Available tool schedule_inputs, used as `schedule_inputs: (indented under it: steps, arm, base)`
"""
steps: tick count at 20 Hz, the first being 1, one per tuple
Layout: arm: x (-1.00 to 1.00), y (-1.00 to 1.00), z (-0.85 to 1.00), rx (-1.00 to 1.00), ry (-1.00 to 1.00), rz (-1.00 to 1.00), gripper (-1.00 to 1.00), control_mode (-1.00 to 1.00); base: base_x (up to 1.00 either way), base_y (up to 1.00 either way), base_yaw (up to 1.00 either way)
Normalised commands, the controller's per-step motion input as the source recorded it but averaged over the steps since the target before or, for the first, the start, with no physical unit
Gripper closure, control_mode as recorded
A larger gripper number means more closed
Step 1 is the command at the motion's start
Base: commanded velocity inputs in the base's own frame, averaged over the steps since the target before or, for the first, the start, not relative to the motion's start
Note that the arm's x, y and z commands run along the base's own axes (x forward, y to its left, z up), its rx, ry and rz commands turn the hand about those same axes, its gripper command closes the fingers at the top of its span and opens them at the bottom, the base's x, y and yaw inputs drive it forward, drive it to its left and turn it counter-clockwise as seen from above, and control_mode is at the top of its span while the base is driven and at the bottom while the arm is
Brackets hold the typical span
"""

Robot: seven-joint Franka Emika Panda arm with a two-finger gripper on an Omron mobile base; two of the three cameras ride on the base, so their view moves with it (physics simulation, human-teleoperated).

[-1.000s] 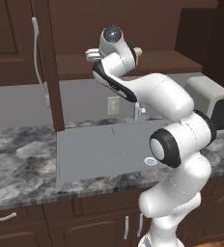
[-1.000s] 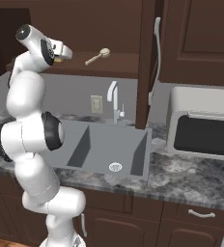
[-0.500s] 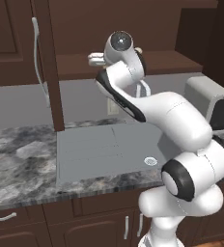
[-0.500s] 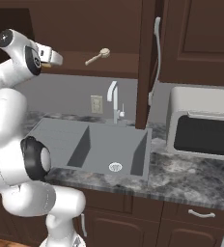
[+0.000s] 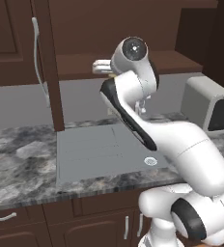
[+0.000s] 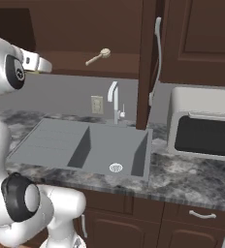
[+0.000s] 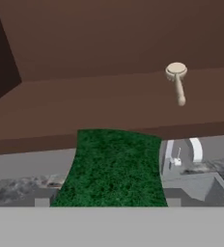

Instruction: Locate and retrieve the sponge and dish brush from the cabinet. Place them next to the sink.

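The sponge [image 7: 111, 169], dark green top towards the camera, sits close in the hand view, past the shelf's front edge and over the counter. My gripper [image 5: 100, 66] is level with the cabinet shelf [image 5: 80, 65], just in front of its edge, and appears shut on the sponge; the fingertips are hidden. The cream dish brush [image 7: 176, 79] lies on the shelf to the right, head towards the back; in the right base view the dish brush [image 6: 99, 55] rests near the shelf's middle. The grey sink [image 5: 99, 149] lies below.
The open cabinet door with its pale handle [image 6: 157, 48] hangs edge-on right of the shelf, beside the chrome faucet [image 6: 114, 99]. A grey toaster oven [image 6: 201, 126] stands on the marbled counter [image 6: 182, 177] to the right. Another door's handle [image 5: 36, 48] shows at left.
The arm has swung and the hand has drawn back from the shelf, away from the brush, carrying the sponge. The brush has not moved.
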Motion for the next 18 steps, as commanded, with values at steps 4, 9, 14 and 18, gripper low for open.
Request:
schedule_inputs:
  steps: [4,9,14,18]
  arm:
    - [-1.00,-0.08,-0.03,0.00,0.00,0.07,1.00,-1.00]
    - [-0.96,-0.06,-0.15,0.00,0.00,0.10,1.00,-1.00]
    - [-0.67,-0.01,-0.25,0.00,0.00,0.12,1.00,-1.00]
    - [-0.04,0.00,-0.30,0.00,0.03,0.09,1.00,-1.00]
  base:
    - [0.00,0.00,0.00]
    - [0.00,0.00,0.00]
    - [0.00,0.00,0.00]
    - [0.00,0.00,0.00]
